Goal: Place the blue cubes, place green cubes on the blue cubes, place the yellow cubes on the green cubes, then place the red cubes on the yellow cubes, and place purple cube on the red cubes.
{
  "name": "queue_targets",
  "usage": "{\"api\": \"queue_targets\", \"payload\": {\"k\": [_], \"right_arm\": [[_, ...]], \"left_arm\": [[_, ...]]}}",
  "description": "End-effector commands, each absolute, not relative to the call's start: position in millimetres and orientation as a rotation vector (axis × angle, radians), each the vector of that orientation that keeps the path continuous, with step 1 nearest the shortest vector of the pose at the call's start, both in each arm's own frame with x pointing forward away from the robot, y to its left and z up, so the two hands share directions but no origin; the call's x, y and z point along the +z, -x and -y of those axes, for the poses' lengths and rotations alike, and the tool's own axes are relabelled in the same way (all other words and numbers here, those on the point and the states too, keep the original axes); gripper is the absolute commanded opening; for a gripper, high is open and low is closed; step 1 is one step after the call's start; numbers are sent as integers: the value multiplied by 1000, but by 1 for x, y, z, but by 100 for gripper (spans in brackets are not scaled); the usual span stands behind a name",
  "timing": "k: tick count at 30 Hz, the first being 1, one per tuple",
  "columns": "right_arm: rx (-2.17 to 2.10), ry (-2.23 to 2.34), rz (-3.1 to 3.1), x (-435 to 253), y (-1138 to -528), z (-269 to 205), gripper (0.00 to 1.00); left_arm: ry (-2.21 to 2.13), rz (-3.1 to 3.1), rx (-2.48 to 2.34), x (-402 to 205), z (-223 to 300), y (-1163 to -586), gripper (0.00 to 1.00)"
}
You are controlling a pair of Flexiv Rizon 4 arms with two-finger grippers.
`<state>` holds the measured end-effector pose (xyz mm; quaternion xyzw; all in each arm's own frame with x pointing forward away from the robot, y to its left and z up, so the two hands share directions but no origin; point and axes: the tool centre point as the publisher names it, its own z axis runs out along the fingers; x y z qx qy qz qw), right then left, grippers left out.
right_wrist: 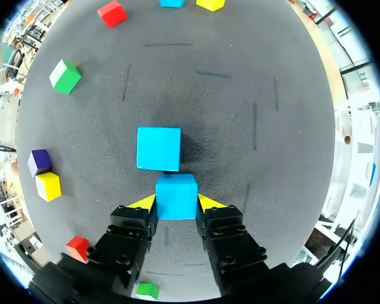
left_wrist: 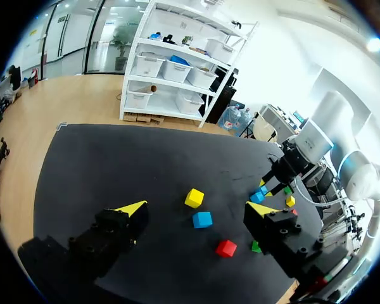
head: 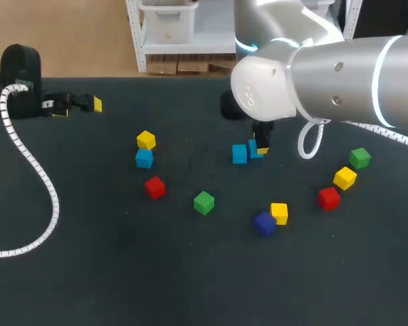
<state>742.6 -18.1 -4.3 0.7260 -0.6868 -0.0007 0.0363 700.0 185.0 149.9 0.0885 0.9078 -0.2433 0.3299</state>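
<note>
The right gripper pinches a blue cube just beside a second blue cube. Whether it already touches the counter is unclear. It should lower gently and release squarely, with edges aligned.

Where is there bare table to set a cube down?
Bare: the near strip in front of the middle green cube and purple cube; also between the coiled cable and left red cube. Crowded around the right end effector.
</note>
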Motion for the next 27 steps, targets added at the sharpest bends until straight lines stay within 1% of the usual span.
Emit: {"api": "queue_targets", "payload": {"k": [1,27], "right_arm": [[-5,-2239,2112,-1,-737,22,0],[-50,-2207,2133,-7,-724,18,0]], "left_arm": [[-231,-2374,-636,150,-185,-700,100],[-231,-2374,-636,150,-185,-700,100]]}}
